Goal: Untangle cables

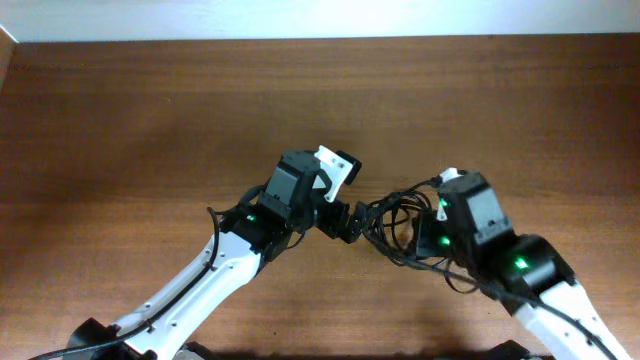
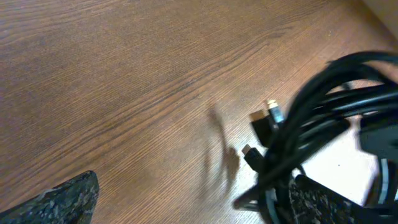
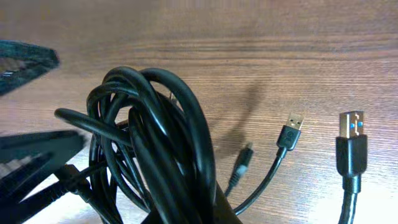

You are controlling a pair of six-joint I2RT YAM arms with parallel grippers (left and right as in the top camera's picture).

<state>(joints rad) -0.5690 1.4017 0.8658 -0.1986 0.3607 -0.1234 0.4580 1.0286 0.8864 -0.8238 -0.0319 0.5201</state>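
The cables point(image 1: 392, 222) form a black knotted bundle held above the wooden table point(image 1: 150, 120), between my two grippers. My left gripper point(image 1: 343, 218) stands wide open just left of the bundle. In the left wrist view its fingers point(image 2: 68, 199) are far apart, and the cables point(image 2: 323, 118) lie beside the right-hand finger. My right gripper point(image 1: 427, 222) is shut on the bundle from the right. In the right wrist view the cables point(image 3: 155, 137) run down into my right gripper point(image 3: 186, 214). A USB plug point(image 3: 352, 134), a second one point(image 3: 292, 127) and a small plug point(image 3: 244, 157) lie loose to the right.
A pale wall strip point(image 1: 300, 18) bounds the table at the far edge. Both arms reach in from the near edge, the left arm point(image 1: 200, 285) from the bottom left and the right arm point(image 1: 540, 280) from the bottom right. A left finger point(image 3: 25, 62) shows in the right wrist view.
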